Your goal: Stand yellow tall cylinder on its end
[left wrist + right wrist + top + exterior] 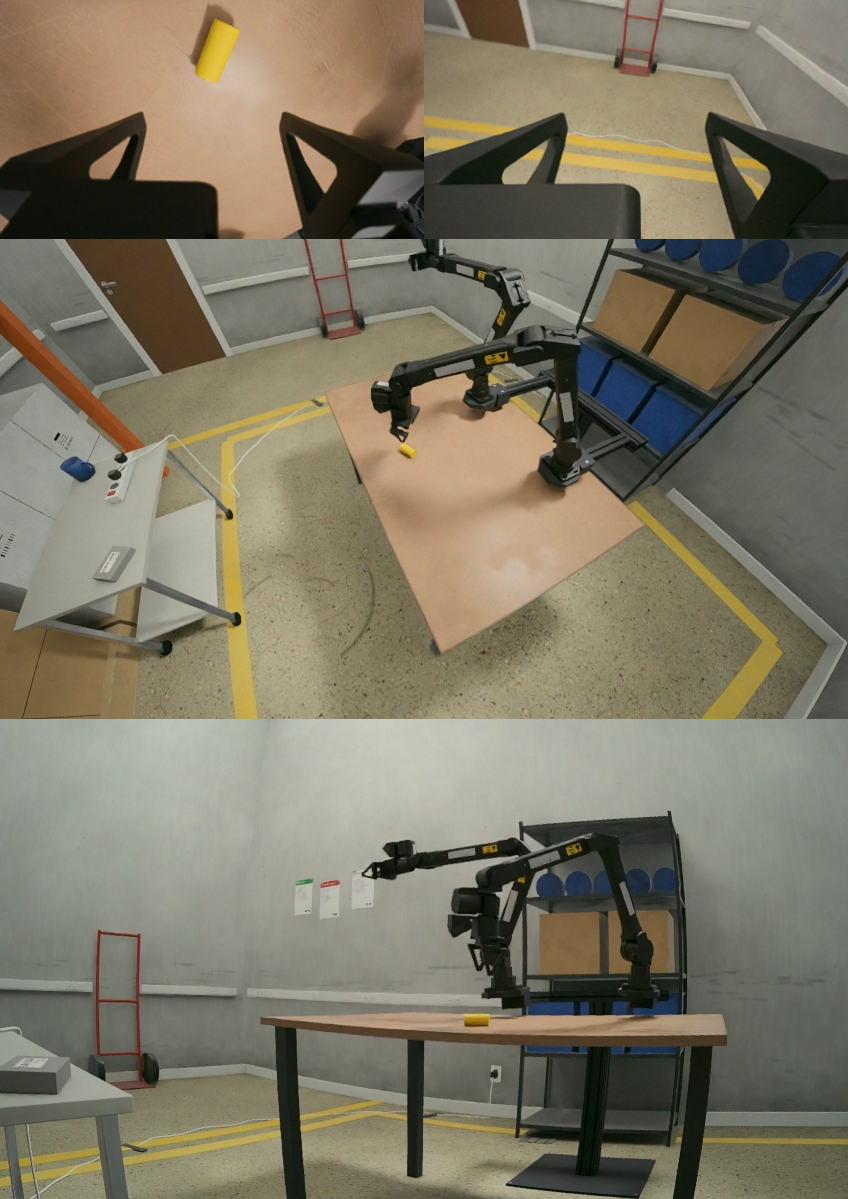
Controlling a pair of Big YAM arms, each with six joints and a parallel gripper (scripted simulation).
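The yellow cylinder lies on its side on the brown table, near the table's left edge. It also shows in the exterior view and in the left wrist view. My left gripper hangs above the cylinder, pointing down, open and empty; in the left wrist view the cylinder lies beyond the fingertips. My right gripper is raised high and stretched out beyond the table, open and empty; the right wrist view shows only floor between the fingers.
A metal shelf with boxes and blue bins stands behind the arm bases. A red hand truck leans on the far wall. A grey side table stands off to the left.
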